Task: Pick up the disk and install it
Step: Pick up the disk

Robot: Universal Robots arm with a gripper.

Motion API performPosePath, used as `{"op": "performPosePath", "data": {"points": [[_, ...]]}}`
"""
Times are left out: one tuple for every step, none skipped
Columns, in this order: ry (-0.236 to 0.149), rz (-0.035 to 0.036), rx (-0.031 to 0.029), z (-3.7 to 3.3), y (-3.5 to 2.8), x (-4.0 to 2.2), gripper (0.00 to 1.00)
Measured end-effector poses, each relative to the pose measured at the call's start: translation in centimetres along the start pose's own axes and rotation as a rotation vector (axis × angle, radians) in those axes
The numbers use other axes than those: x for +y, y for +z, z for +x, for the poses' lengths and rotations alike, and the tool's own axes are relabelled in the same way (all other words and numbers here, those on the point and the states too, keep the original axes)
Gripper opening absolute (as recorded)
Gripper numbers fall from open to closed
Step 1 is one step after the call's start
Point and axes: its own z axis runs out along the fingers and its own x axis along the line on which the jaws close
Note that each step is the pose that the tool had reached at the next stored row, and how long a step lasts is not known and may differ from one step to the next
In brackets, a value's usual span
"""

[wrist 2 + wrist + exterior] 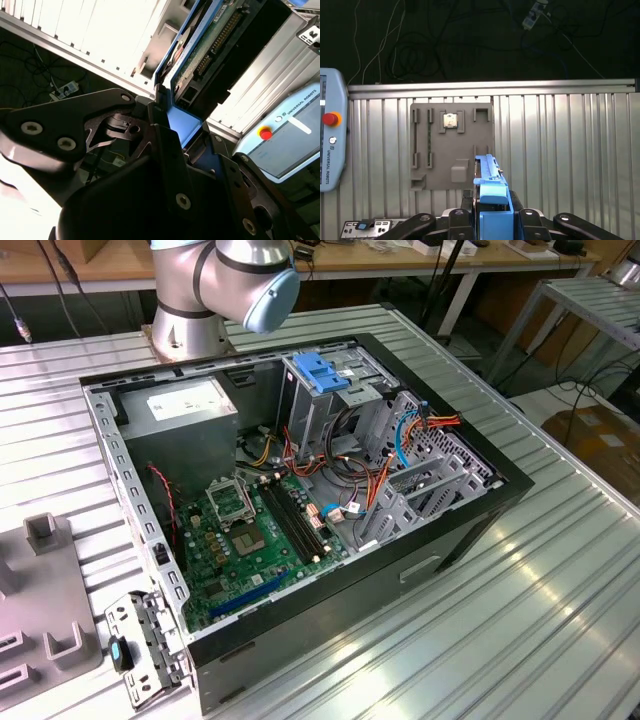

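Exterior view: a ribbed metal surface (560,620) carries an open computer case (300,645) with its motherboard (250,540) exposed. The arm's base (190,300) stands at the case's eleven o'clock, and a gray fixture plate (40,610) lies off its eight o'clock. In the first wrist view the disk (492,200), dark with blue side rails, is lifted clear, with the surface and the gray plate beneath it. In the second wrist view the black fingers (167,145) appear clenched on its end from both sides, though the contact is partly hidden.
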Motion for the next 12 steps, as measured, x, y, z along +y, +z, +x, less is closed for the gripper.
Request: {"op": "performPosePath", "data": {"points": [[0.000, -0.0001, 0.0001, 0.00, -0.01, -0.07, 0.37], [0.000, 0.0000, 0.0001, 0.00, -0.01, -0.14, 0.37], [0.000, 0.0000, 0.0000, -0.01, -0.01, -0.22, 0.37], [0.000, 0.0000, 0.0000, -0.01, -0.01, -0.28, 0.37], [0.000, -0.0001, 0.0000, -0.01, -0.01, -0.32, 0.37], [0.000, 0.0000, 0.0000, -0.01, -0.01, -0.36, 0.37], [0.000, 0.0000, 0.0000, -0.01, -0.01, -0.39, 0.37], [0.000, -0.0001, 0.0001, -0.01, -0.01, -0.43, 0.37], [0.000, 0.0000, 0.0000, -0.02, -0.01, -0.44, 0.37], [0.000, -0.0001, 0.0000, -0.02, -0.01, -0.47, 0.37], [0.000, -0.0001, 0.0001, -0.02, -0.02, -0.49, 0.37], [0.000, 0.0000, 0.0000, -0.02, -0.01, -0.50, 0.37]]}}
